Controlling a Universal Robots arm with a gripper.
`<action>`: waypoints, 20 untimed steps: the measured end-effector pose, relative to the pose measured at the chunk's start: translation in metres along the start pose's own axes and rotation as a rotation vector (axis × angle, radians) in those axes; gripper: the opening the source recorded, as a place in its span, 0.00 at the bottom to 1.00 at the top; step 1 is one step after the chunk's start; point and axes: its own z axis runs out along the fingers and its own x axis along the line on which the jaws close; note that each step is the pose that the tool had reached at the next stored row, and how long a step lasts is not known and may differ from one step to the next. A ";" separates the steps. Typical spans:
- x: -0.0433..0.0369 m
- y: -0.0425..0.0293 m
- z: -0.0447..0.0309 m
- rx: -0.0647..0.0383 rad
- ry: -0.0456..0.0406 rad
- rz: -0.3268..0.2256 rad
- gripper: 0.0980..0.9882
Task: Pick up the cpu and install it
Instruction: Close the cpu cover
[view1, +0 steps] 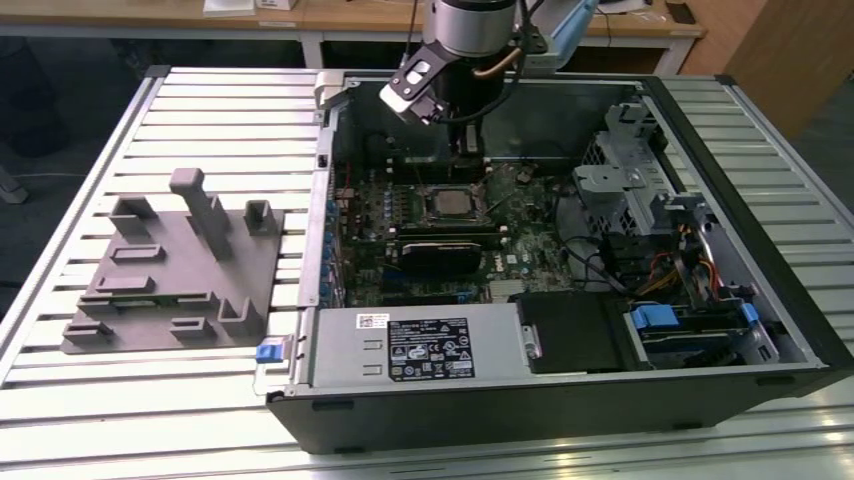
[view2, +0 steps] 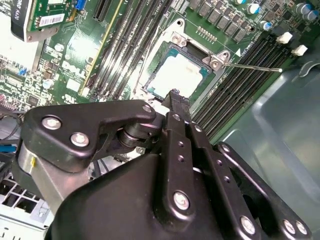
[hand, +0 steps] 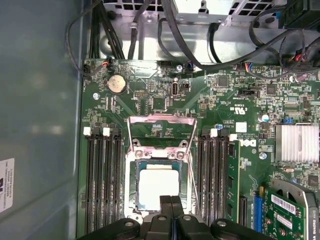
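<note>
A big computer case (view1: 747, 330) lies open on the slatted counter (view1: 200, 100), and the robot arm (view1: 474, 30) reaches down into it from above. The two black fingers (hand: 165, 204) are pressed flat against each other with no gap between them, and nothing is held between them. Their tips hang over one edge of the chip (hand: 159, 187). I cannot tell if they touch it or stop just above it. The chip, square with a shiny silver top, lies flat in its slot in the middle of the green board (hand: 150, 105). In the second wrist view the tips of the fingers (view2: 173, 100) point at the near side of the chip (view2: 177, 77). The metal flap (hand: 160, 120) that belongs to the slot is swung open and lies beside the chip, and a thin wire lever (view2: 250, 66) sticks out to the side. Long black slots (hand: 102, 185) run along both sides of the chip. A small round battery (hand: 116, 83) sits on the board, farther from the fingers. Out on the counter, at the exterior view's left of the case, stands a grey plastic holder (view1: 174, 270).
</note>
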 end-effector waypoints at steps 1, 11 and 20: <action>0.0000 0.0000 0.0000 0.000 -0.0001 0.000 0.01; -0.0005 0.0006 -0.0157 0.000 0.0012 0.000 0.01; -0.0005 0.0093 -0.0169 0.001 0.0026 0.000 0.01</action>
